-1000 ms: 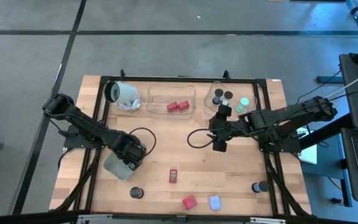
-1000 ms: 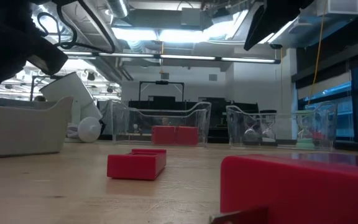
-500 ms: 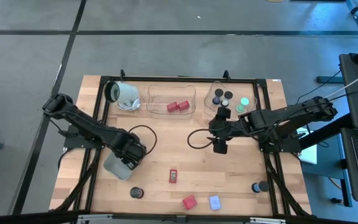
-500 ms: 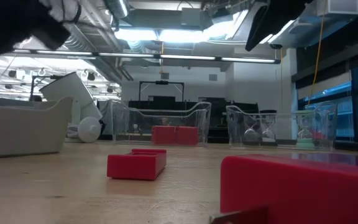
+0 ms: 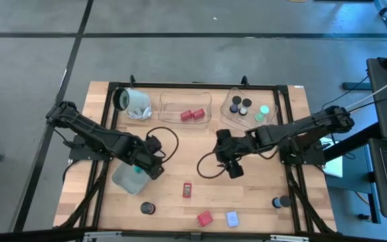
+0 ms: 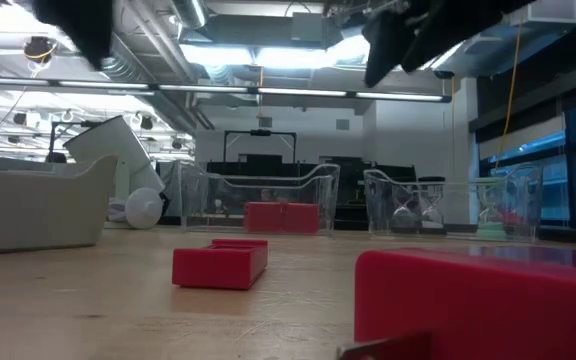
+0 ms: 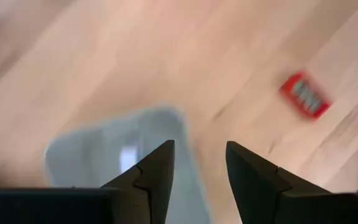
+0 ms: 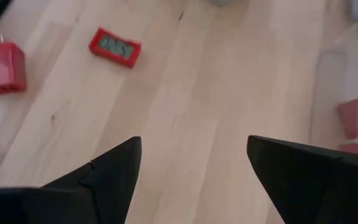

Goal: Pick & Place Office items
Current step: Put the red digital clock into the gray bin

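The office items are spread over the wooden table [image 5: 261, 195]. Near the front edge lie a small red timer [image 5: 188, 190], a red block [image 5: 205, 218], a pale blue block [image 5: 232, 218] just beside it, and two short black cylinders, one at the left [image 5: 147, 208] and one at the right [image 5: 277, 202]. At the back, two red blocks [image 5: 191, 115] sit touching each other inside a clear tray [image 5: 168, 102]. A second clear tray [image 5: 228, 115] to the right of it holds black cylinders [image 5: 240, 105] and a mint-green disc [image 5: 264, 109]. A teal piece [image 5: 138, 170] shows inside the grey-blue tray [image 5: 121, 181].

The left gripper [image 5: 156, 167] is at the right edge of the grey-blue tray, above the table. In the left wrist view its fingers [image 7: 154, 177] stand a little apart with nothing between them, and the red timer is seen farther off.

The right gripper [image 5: 232, 168] hangs over the bare middle of the table, between the clear trays and the red timer. Its fingers [image 8: 114, 171] are spread wide and hold nothing.

A white cylinder with a dark end [image 5: 131, 102] lies on its side at the back left corner.
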Robot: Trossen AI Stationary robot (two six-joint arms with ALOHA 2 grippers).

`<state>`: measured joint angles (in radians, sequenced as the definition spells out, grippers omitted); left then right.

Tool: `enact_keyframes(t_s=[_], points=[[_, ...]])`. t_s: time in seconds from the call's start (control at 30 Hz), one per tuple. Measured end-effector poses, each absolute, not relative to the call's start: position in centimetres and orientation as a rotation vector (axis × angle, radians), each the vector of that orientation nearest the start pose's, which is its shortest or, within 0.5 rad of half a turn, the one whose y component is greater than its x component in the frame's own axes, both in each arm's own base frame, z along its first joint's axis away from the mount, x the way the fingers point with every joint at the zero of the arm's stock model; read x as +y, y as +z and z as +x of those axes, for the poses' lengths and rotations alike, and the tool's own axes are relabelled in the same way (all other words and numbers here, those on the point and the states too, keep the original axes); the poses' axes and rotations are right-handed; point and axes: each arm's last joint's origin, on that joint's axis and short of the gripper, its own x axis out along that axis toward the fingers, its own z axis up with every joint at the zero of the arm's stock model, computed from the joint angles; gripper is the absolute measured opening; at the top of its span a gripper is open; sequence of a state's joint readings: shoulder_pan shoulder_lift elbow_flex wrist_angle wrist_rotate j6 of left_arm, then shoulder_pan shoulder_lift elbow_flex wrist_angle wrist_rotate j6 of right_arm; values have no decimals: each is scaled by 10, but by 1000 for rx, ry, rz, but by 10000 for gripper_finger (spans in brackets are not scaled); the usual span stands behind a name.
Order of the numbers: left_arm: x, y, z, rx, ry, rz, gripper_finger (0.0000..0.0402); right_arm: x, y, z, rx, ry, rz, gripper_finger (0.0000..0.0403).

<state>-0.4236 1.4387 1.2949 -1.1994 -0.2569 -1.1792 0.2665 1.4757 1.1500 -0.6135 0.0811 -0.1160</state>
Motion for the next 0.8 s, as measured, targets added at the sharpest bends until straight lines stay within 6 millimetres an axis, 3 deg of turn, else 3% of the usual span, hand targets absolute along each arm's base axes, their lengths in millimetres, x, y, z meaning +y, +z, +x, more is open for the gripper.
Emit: enact_keyframes(t_s=[0.13, 0.33, 0.57, 0.8], points=[[-102, 298, 251, 1008, 533, -506, 149, 79, 261, 289, 984, 162, -242, 295], [-102, 282, 278, 901, 525, -551, 190, 84, 274, 271, 976, -18, -202, 295], [-105, 238, 310, 972, 623, -638, 251, 89, 275, 258, 984, -187, -161, 295], [-111, 194, 341, 1042, 578, -752, 262, 92, 273, 251, 995, -288, -184, 295]])
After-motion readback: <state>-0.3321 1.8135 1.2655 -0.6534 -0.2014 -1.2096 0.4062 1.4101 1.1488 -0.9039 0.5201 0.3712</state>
